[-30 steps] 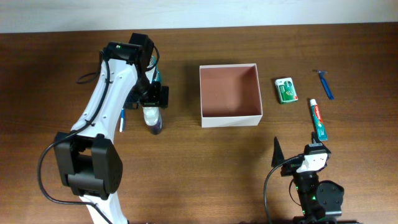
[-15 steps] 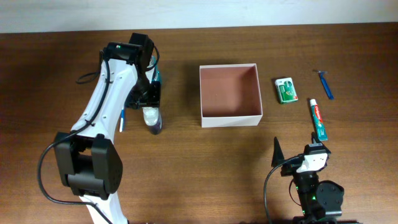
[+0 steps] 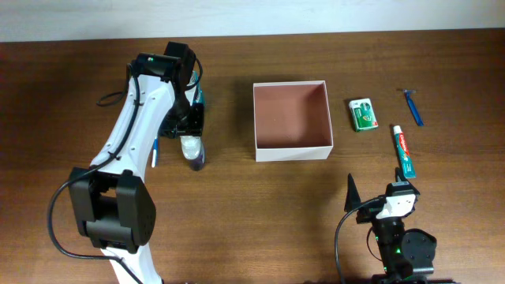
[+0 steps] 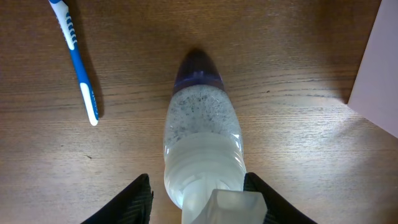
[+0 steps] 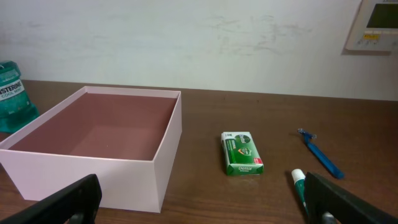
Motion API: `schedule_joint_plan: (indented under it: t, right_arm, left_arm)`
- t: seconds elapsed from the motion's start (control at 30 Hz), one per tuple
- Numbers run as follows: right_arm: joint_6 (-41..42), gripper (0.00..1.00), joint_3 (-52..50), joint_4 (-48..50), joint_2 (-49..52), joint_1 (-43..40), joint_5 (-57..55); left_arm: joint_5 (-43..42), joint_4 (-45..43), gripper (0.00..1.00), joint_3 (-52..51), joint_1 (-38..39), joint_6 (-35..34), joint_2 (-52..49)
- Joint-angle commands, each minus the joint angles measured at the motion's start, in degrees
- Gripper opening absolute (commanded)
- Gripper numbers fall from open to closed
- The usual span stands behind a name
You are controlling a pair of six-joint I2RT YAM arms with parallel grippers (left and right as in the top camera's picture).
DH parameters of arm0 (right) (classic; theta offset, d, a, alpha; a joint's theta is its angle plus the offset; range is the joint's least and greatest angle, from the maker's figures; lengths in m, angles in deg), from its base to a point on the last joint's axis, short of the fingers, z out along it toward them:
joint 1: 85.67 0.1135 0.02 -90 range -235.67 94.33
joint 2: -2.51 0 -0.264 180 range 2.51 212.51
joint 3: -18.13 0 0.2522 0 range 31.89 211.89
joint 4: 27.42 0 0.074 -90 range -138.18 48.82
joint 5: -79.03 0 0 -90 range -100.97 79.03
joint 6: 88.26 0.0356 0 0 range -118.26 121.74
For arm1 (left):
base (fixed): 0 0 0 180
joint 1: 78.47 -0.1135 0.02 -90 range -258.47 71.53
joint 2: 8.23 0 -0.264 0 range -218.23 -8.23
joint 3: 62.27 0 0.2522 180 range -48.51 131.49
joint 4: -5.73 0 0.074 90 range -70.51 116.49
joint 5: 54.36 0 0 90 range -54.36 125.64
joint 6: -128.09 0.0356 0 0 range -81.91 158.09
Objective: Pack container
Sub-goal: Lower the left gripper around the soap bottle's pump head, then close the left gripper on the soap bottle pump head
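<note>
By my judgement, packing has not got past its 1st item. At far left a blue toothbrush [image 4: 78,62] lies on the table [image 3: 71,95]. Just beside it the left gripper [image 4: 198,186] straddles one end of a clear bottle [image 4: 202,124] standing upright. Its jaws are drawn in narrow around the bottle, but a sliver of wood shows by 1 finger, so I cannot tell whether it is truly clamped. A teal mouthwash bottle [image 5: 12,93] stands behind them. The container [image 3: 292,150] sits mid-table, upright, with nothing in it. To its right, on the bare wood, lie a green packet [image 3: 364,113], a toothpaste tube [image 3: 403,150] and a blue razor [image 3: 411,106], none of the 3 in a gripper. The right gripper [image 5: 200,183] hangs low at the near side, fingers spread wide, holding nothing. So 0 items are in, and the 6 I can count lie outside.
</note>
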Motion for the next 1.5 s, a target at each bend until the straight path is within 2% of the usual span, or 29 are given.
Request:
schedule_joint_plan:
  t: [0.0,0.77,0.8,0.83,1.03,1.13,1.47]
  right_arm:
    - [0.0,0.99,-0.3,-0.3,-0.6,0.5,-0.5]
    - [0.0,0.99,-0.3,-0.3,-0.6,0.5,-0.5]
    - [0.0,0.99,-0.3,-0.3,-0.6,0.5,-0.5]
    - [0.0,0.99,-0.3,-0.3,-0.6,0.5,-0.5]
    - [0.0,0.99,-0.3,-0.3,-0.6,0.5,-0.5]
    - [0.0,0.99,-0.3,-0.3,-0.6,0.5,-0.5]
    - [0.0,0.99,-0.3,-0.3,-0.6,0.5,-0.5]
  left_arm:
    - [2.1,0.5,0.49,0.7,0.1,-0.1,-0.2]
    - [1.4,1.1,0.51,0.7,0.1,-0.1,-0.2]
    - [1.4,1.1,0.61,0.7,0.1,0.0,-0.2]
    - [1.5,1.0,0.63,0.7,0.1,0.0,-0.2]
    - [1.6,0.6,0.61,0.7,0.1,0.6,-0.2]
    - [1.6,0.6,0.52,0.7,0.1,0.6,-0.2]
    - [1.6,0.3,0.52,0.7,0.1,1.9,-0.2]
